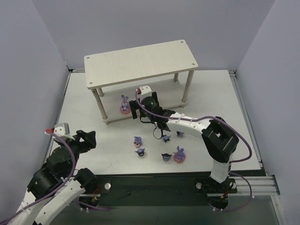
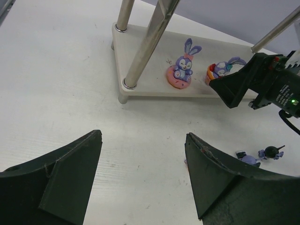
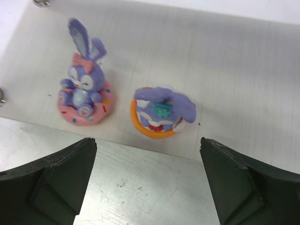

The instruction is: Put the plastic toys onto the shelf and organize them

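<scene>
1. Toys (image 1: 140, 152) not yet shelved lie scattered on the worktop (image 1: 211, 93), just ahead of the arm bases and between the two arms.
2. Your left end effector (image 2: 143, 140) hangs high over bare worktop with its fingers wide apart and nothing held. Keep it parked until the right arm is clear.
3. Your right end effector (image 3: 147, 145) sits at the front edge of the shelf (image 1: 140, 61), spread wide and gripping nothing. The orange-base bunny (image 3: 161, 112) stands free just beyond it.
4. Draw that arm straight back, then up, so neither finger clips this bunny or the pink-base bunny (image 3: 84, 93) just beside it.
5. Both bunnies rest on the lower board (image 3: 234, 56), towards its left end. Set the next toy in the same row on the bare wood to their right.
6. The top board overhangs this tier, so come in low from the front.
7. White, smooth worktop may let the small bases slide. Plain walls (image 1: 140, 23) close in behind and at both sides.
</scene>
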### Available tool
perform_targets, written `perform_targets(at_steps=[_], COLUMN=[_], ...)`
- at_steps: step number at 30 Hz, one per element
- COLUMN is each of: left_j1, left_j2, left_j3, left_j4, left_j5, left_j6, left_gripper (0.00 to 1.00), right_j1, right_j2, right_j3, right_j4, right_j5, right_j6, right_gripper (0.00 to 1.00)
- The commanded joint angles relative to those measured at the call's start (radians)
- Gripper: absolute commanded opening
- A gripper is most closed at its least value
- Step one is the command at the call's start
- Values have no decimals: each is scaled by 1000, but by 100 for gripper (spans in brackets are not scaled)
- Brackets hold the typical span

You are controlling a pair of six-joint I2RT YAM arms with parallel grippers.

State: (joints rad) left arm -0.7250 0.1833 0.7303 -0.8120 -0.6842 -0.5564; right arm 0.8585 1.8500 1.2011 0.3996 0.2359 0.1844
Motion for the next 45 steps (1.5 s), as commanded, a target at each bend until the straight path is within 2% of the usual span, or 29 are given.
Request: perform_targets(at_steps=[1, 5, 6, 9, 14, 17, 22, 25, 36, 45], left_j1=[-4, -4, -4, -4, -4, -4, -4, -4, -4, -7], left_j2=[-11, -13, -15, -16, -16, -24, -41, -44, -54, -54], left_j3=[6, 7, 8, 6, 8, 6, 3, 4, 6, 6], left_j4=[13, 13, 13, 10, 11, 10, 10, 10, 7, 7], left_j5=[-11, -9, -11, -11, -8, -6, -5, -3, -2, -2], left_j6=[9, 1, 0, -5, -5, -5, -8, -7, -5, -2], left_gripper=[81, 82, 81, 82, 81, 81, 81, 81, 82, 82], right_j1=[17, 33, 37, 80, 209, 269, 372, 390, 390, 390], right_j2=[-116, -159, -166, -205, -300, -314, -275, -236, -95, -11], right_j3=[-9, 4, 17, 19, -55, -98, -121, -123, -98, -58], right_j4=[26, -79, -173, -299, -355, -383, -441, -446, -380, -341], right_j5=[23, 49, 62, 75, 95, 106, 249, 293, 364, 410], right_j6=[7, 67, 84, 168, 254, 363, 524, 602, 691, 692], right_gripper=[100, 100, 100, 99, 99, 99, 98, 96, 83, 68])
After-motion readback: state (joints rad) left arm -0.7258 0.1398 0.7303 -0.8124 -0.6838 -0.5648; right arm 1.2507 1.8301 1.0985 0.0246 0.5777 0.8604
